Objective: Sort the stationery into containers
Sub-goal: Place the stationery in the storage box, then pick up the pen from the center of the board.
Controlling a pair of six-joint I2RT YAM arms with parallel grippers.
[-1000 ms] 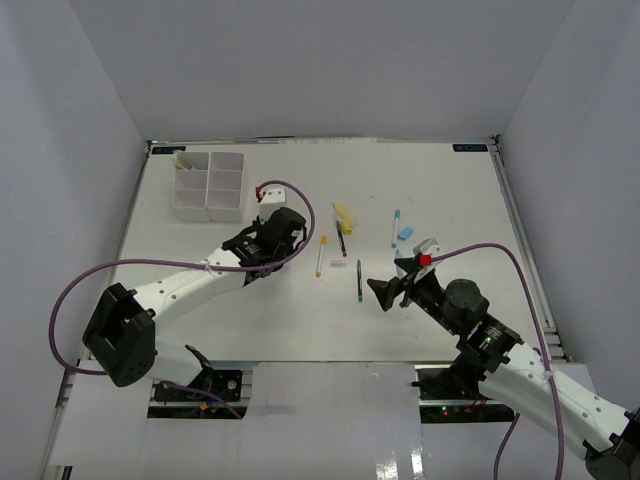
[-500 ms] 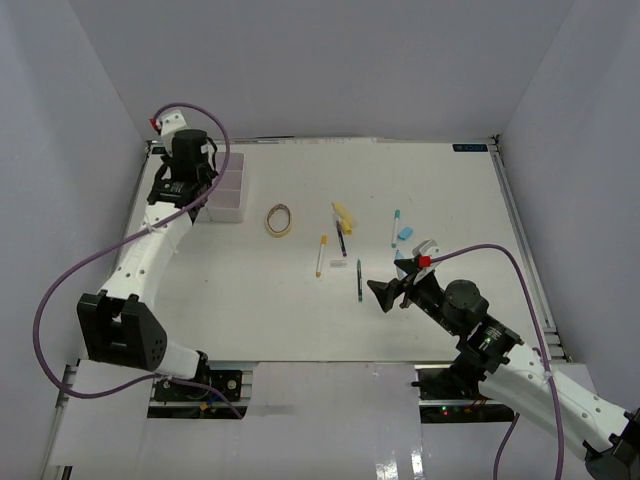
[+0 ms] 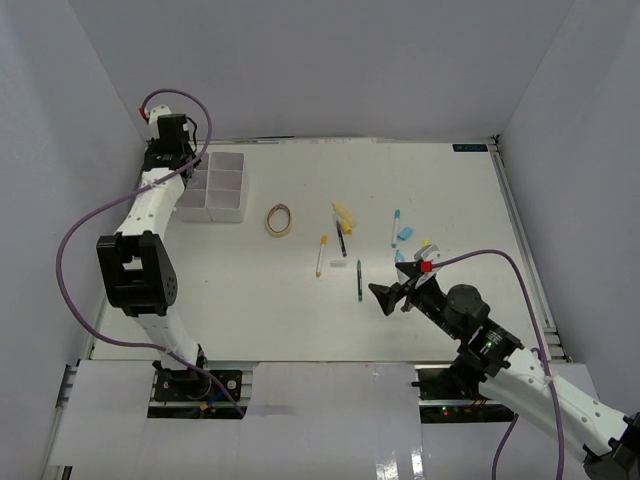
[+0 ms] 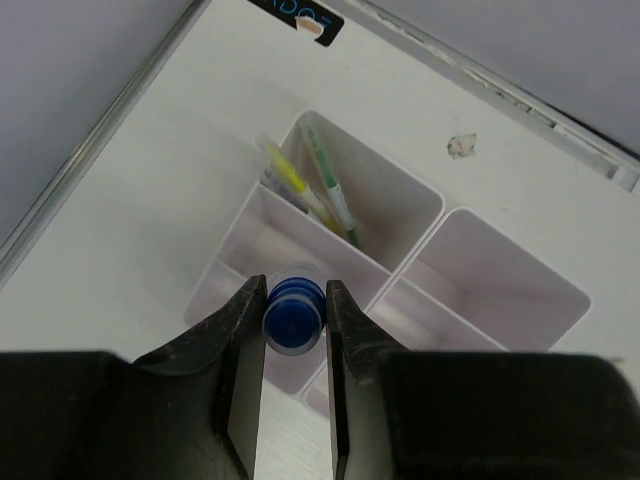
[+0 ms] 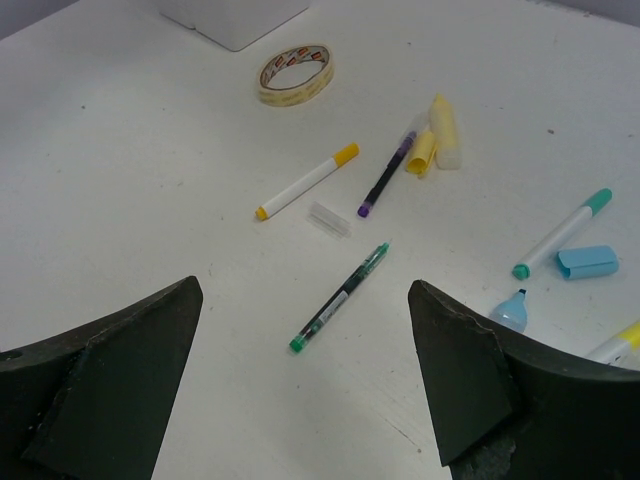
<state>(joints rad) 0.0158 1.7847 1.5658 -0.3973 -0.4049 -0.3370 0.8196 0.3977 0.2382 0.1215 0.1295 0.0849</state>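
Observation:
My left gripper (image 4: 294, 330) is shut on a small blue-capped bottle (image 4: 294, 312) and holds it over the middle-left compartment of the white organizer tray (image 4: 440, 205). Yellow and green pens (image 4: 322, 185) lie in the tray's far-left compartment. In the top view this gripper (image 3: 188, 165) hangs over the tray (image 3: 228, 207) at the far left. My right gripper (image 5: 305, 288) stands open above a green pen (image 5: 340, 297) without touching it. Near it lie a yellow-capped marker (image 5: 305, 183), a purple pen (image 5: 385, 178) and a tape ring (image 5: 295, 73).
Yellow highlighters (image 5: 440, 140), a teal-capped marker (image 5: 560, 235), a blue highlighter cap and a light blue highlighter (image 5: 510, 312) lie right of the green pen. A clear cap (image 5: 330, 218) sits by the purple pen. Walls close the table on three sides.
The left arm swung from beside the tape ring to the far-left tray, leaving the ring in plain view. The right arm barely moved.

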